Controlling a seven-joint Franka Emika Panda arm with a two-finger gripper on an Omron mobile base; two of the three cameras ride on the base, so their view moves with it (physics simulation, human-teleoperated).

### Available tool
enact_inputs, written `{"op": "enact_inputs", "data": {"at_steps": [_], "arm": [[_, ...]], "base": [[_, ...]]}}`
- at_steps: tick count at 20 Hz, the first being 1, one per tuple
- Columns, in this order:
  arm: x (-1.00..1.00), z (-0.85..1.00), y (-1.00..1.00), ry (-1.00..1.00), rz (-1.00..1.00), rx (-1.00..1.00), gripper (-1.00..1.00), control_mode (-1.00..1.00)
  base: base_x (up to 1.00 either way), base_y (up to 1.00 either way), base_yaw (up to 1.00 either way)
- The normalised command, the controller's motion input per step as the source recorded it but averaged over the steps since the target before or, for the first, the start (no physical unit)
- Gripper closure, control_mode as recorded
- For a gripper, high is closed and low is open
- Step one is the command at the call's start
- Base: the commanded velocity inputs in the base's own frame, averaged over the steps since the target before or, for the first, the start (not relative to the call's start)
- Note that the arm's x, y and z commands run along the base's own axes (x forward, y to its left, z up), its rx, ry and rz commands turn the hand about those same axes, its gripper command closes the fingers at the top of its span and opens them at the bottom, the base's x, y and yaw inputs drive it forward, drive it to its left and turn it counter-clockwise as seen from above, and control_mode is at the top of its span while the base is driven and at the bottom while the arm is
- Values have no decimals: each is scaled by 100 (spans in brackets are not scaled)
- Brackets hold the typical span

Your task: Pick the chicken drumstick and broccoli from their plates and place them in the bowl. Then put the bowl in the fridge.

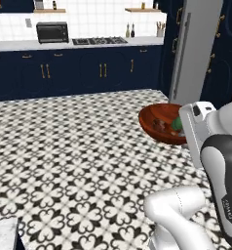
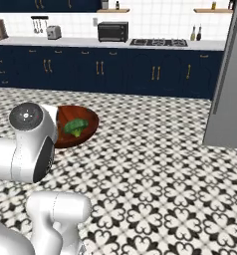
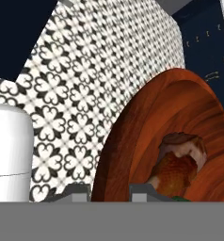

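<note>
We counted one bowl [image 1: 159, 128], red-brown and glossy, held above the patterned tile floor [image 1: 79, 161]. In the hand view the gripper [image 3: 109, 192] was pinched on the bowl's rim, one finger tip [image 3: 76, 190] outside the wall and the other inside it.

Inside the bowl we counted one broccoli [image 2: 74, 126] floret, bright green, and one chicken drumstick [image 3: 177, 162], brown and lying against the inner wall. In the left base view the broccoli sat at the bowl's side nearest the arm, partly hidden behind the white wrist, with the drumstick just beside it toward the bowl's middle. The two appeared to touch, though we could not tell for certain.

One fridge [image 1: 193, 49], tall and grey, stood beyond the bowl and well apart from it. Its door appeared closed, with one long bar handle [image 1: 181, 44]. Farther beyond the bowl ran a kitchen counter [image 1: 64, 45] carrying one dark toaster oven [image 1: 52, 32] and one cooktop [image 1: 99, 41].
</note>
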Motion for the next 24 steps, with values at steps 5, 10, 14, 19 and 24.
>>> {"op": "enact_inputs", "data": {"at_steps": [5,10,14,19,24], "arm": [[0,0,0,0,0,0,100,100],[0,0,0,0,0,0,100,100],[0,0,0,0,0,0,100,100],[0,0,0,0,0,0,100,100],[0,0,0,0,0,0,100,100]], "base": [[100,0,-1],[100,0,-11],[100,8,-15],[100,16,-19],[100,46,-33]]}}
